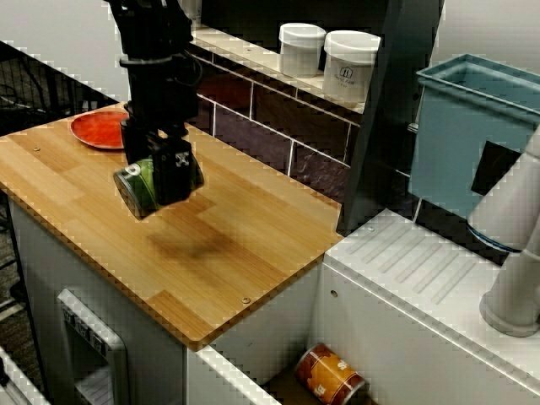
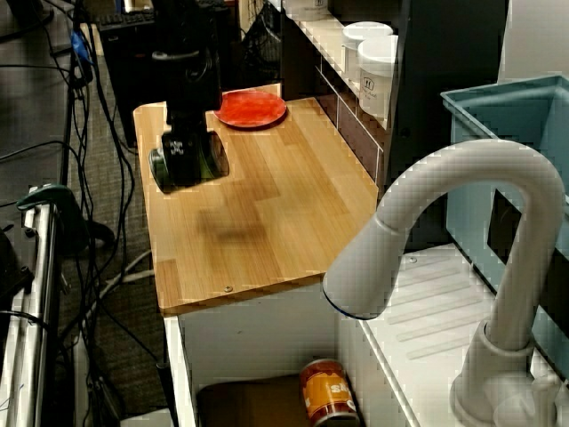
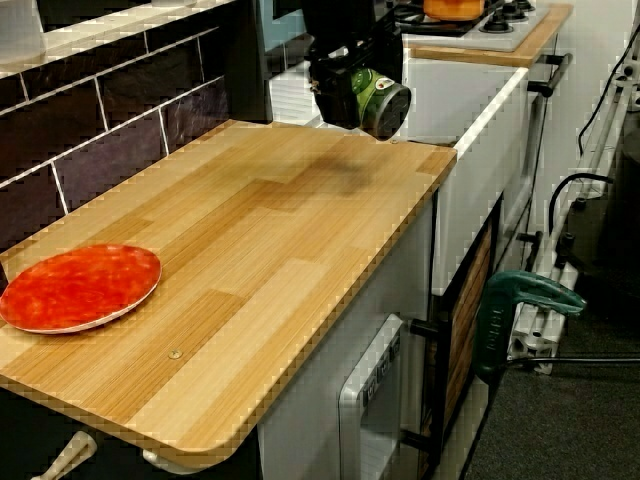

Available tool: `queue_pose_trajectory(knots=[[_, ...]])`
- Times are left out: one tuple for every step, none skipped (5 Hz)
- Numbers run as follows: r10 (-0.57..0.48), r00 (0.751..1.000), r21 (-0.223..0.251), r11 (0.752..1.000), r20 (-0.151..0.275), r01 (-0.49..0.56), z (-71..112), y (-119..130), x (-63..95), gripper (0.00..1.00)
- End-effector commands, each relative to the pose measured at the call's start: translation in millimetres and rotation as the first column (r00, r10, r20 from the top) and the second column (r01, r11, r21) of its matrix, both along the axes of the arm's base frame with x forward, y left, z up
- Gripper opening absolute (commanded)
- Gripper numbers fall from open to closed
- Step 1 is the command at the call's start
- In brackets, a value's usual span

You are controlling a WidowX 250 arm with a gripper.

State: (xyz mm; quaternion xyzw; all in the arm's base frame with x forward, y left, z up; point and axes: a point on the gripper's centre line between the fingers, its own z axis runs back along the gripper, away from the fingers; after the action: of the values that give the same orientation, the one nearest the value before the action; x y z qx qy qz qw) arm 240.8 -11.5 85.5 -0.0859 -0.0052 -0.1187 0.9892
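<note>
End effector (image 1: pixel 162 171) clamps green can (image 1: pixel 137 188); orange can (image 1: pixel 331 375) lies in sink (image 1: pixel 272 327).

green can (image 1: pixel 140 186), on its side, midair abv wood counter (image 1: pixel 253 249)

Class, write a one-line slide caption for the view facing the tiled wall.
Gripper shut on a green can, held above the wooden counter; red plate behind.
</note>
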Motion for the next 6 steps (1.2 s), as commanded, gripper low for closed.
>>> queue_pose_trajectory(knots=[[0.109, 0.957, 0.131, 0.980, 0.268, -0.148, -13.1, -42.7, 11.0, 1.00], [0.075, 0.967, 0.115, 0.988, 0.244, -0.106, -18.5, -66.8, 17.5, 1.00], [-0.056, 0.976, 0.126, 0.992, 0.209, 0.030, -19.2, -89.8, 12.2, 1.00], [-0.091, 0.976, 0.105, 0.992, 0.199, 0.071, -15.4, -100.4, 1.5, 1.00], [-0.154, 0.966, 0.108, 0.985, 0.209, 0.134, -13.2, -115.0, -14.6, 1.00], [-0.169, 0.959, 0.103, 0.984, 0.228, 0.149, -20.4, -129.5, -26.0, 1.00]])
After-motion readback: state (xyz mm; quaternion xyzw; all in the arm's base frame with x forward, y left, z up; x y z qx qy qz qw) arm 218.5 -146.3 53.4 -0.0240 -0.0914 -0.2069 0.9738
